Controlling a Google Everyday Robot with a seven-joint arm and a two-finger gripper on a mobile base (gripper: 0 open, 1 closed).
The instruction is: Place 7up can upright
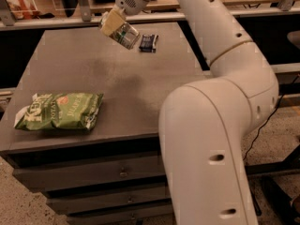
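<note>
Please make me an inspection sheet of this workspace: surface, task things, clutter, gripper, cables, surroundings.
Surface: grey table, with drawers below it.
Job's things: can, tilted and not upright, held over the far part of the table.
Clutter: green chip bag lying flat near the front left corner; small dark packet just right of the can.
Gripper: gripper at the far side of the table, fingers closed on the can.
Cables: black cable running down to the floor right of the robot.
Surroundings: metal rail behind the table.

Dim light, soft shadow on table, glint on 7up can clamped in tool above far edge
</note>
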